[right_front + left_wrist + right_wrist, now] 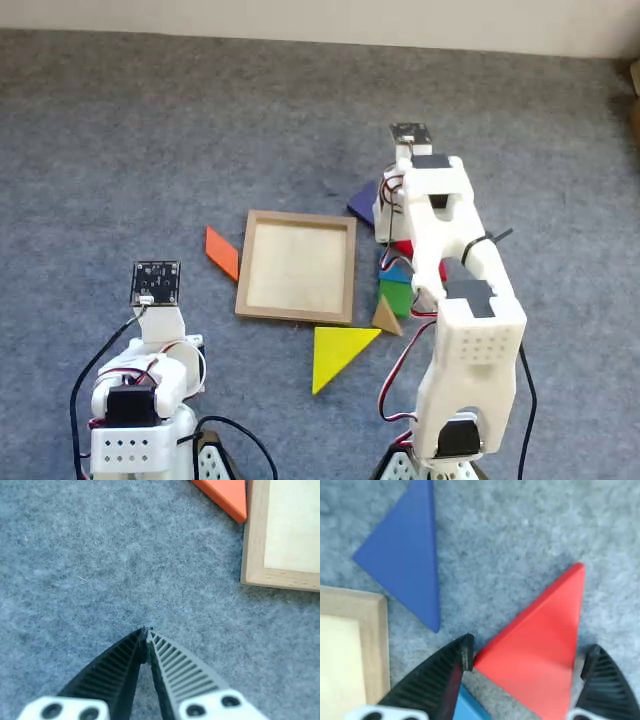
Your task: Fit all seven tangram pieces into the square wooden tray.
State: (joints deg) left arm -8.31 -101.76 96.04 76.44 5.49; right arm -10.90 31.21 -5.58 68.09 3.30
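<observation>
The square wooden tray [297, 266] lies empty in the middle of the grey carpet. An orange parallelogram [222, 252] rests by its left side, a yellow triangle [338, 352] below it, and a dark blue triangle [363, 201] at its upper right corner. A light blue piece [396, 272], a green square [394, 297] and a tan triangle [386, 316] cluster on the right. My right gripper [529, 657] is open, low over the red triangle [540, 640], one finger on either side of it. My left gripper [145, 632] is shut on nothing, over bare carpet near the tray corner [257, 540].
The right arm [445, 240] stretches over the cluster of pieces and hides part of the red triangle [402, 247]. The left arm [150, 360] sits folded at the bottom left. Open carpet spreads left of and beyond the tray. The orange parallelogram [225, 495] lies ahead of the left gripper.
</observation>
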